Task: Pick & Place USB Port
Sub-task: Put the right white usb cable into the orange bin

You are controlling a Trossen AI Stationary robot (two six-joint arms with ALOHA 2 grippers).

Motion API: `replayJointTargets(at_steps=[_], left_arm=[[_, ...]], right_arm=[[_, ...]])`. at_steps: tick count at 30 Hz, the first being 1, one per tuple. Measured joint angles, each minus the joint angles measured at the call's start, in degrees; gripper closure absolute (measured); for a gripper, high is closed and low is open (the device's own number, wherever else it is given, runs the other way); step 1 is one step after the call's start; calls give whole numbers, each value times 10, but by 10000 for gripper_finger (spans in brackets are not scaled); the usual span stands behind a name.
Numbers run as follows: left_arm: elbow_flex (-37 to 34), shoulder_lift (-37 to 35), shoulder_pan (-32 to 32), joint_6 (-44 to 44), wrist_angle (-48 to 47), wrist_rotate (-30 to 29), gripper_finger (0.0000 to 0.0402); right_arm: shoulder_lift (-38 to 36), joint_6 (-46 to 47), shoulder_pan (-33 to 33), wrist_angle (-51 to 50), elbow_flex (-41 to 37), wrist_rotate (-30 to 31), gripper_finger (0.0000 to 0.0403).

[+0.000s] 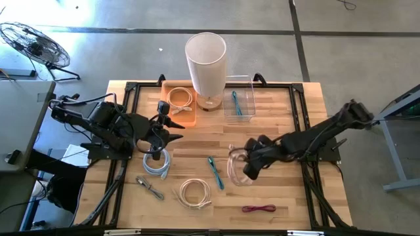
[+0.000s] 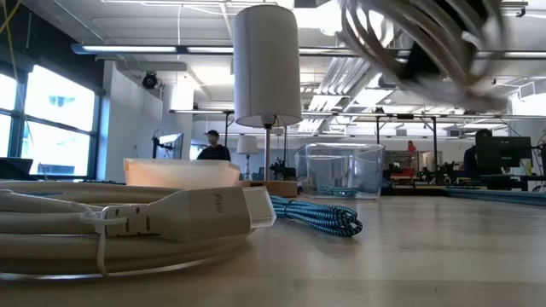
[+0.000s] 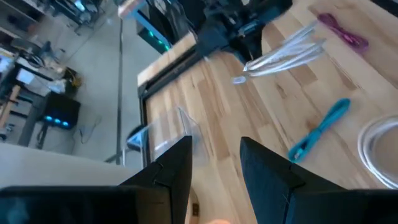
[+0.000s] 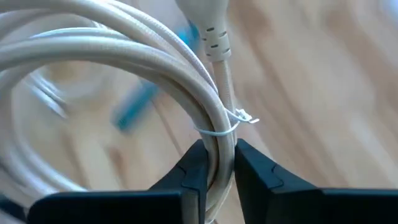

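Right gripper (image 4: 217, 163) pinches a smooth, round white coiled cable (image 4: 124, 56) above the wooden table (image 1: 289, 196); left gripper (image 3: 214, 163) gapes empty

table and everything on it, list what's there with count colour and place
table: 1, light wood, under both arms
lamp: 1, white shade, back centre
orange tray: 1, back, left of lamp, holds a white cable coil
clear bin: 1, right of lamp, holds a teal cable
teal cable: 1, loose, centre
white coil: 1, front centre
pale blue coil: 1, below the left arm
grey cable: 1, front left
red cable: 1, front right
left end effector: open, above the pale blue coil
right end effector: shut on held white cable
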Motion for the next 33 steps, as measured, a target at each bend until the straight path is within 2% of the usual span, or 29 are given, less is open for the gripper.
replayJointTargets(at_steps=[2,7,11,18,25,28,33], left_arm=[[0,-1,0,7,10,6,270],[0,-1,0,11,50,58,270],[0,-1,0,13,93,59,270],[0,-1,0,26,146,58,270],[0,-1,0,-12,177,54,266],[0,-1,0,-27,188,38,246],[1,8,0,-54,189,22,181]], right_arm=[[-34,-33,3,54,0,22,379],[-85,-157,10,170,1,12,379],[-105,-229,2,220,1,-9,379],[-115,-301,-34,220,5,-66,379],[-114,-401,-65,196,58,-97,379],[-114,-429,-73,169,83,-99,379],[-114,-465,-83,156,105,-99,379]])
